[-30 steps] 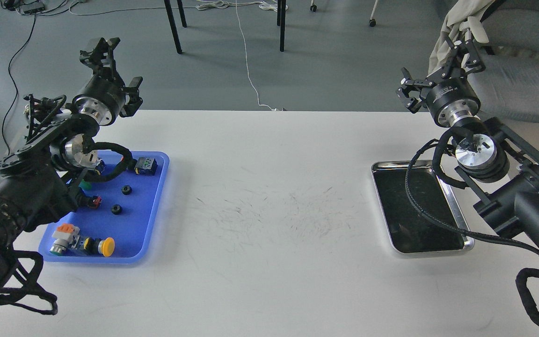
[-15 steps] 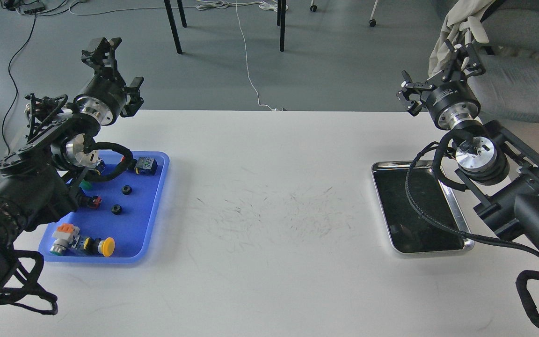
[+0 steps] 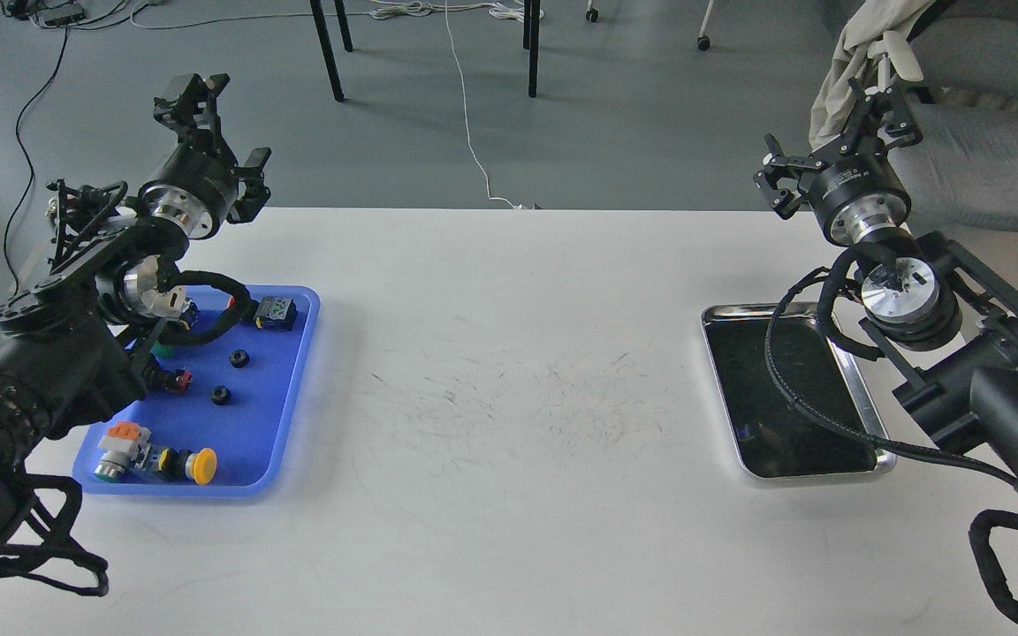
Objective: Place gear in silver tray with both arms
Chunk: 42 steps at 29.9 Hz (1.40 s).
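Gears, two small black ones (image 3: 239, 358) (image 3: 221, 394), lying loose in blue tray (image 3: 292, 415) at left of white bench (image 3: 509, 397), apart from each other and untouched. Around them in same tray: yellow-capped push button (image 3: 201, 465), orange-and-grey switch (image 3: 120, 442), dark connector block (image 3: 275, 311). Silver tray (image 3: 862, 397) well apart at right side of bench, dark bottom bare but for black cable of right arm crossing above it. Left pincer (image 3: 213, 119) raised beyond far edge of blue tray, pointing up and away, fingers spread wide, holding nothing. Right pincer (image 3: 836, 128) raised past far end of silver tray, also pointing away, fingers splayed, holding nothing. Grey chair (image 3: 977, 168) with draped cloth behind right pincer.
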### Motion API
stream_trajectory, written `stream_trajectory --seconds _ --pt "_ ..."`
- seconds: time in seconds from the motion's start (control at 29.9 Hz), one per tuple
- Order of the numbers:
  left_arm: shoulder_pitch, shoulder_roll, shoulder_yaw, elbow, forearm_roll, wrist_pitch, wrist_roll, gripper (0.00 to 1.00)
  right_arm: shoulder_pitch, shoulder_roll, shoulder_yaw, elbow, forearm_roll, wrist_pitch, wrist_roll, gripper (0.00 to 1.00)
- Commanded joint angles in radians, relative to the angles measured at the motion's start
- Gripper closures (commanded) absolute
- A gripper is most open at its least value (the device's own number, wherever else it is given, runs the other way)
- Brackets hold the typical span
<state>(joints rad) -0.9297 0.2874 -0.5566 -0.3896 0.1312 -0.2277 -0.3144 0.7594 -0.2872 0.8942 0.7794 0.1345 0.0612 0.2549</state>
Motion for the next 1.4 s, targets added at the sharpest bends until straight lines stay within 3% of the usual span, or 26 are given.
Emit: stream_trajectory --seconds 0.0,1.37 --pt "0.0 -0.004 0.0 0.0 0.001 0.001 0.0 0.01 0.0 0.002 0.0 0.0 0.0 -0.007 0.0 0.01" --pt "0.006 0.006 0.001 -0.003 0.004 -0.006 0.0 0.01 0.003 -0.009 -0.021 0.003 0.004 -0.038 -0.011 0.01"
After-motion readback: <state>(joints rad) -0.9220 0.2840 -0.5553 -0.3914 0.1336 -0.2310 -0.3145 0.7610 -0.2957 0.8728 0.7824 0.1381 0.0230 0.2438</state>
